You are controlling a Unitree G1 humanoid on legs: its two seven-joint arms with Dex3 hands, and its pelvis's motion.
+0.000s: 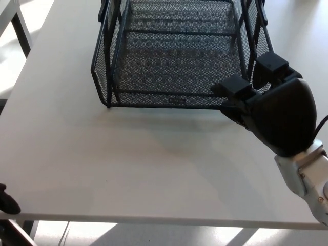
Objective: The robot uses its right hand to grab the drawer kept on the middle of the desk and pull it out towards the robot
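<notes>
A black wire-mesh drawer point(169, 61) sits in a black rack point(108, 77) at the far middle of the white desk point(128, 164). The drawer sticks out toward me, and its front rim hangs over the rack's front legs. My right hand point(271, 110) is at the drawer's front right corner, its black fingers point(233, 88) hooked over the rim and closed on it. The hand hides that corner of the drawer. Only a small black part of my left hand point(6, 201) shows, at the bottom left just above the desk's front edge.
The desk's front edge point(154, 220) runs across the bottom of the picture. A second table's leg point(20, 31) stands at the top left, beyond the desk's left edge. Bare desk surface lies between the drawer and me.
</notes>
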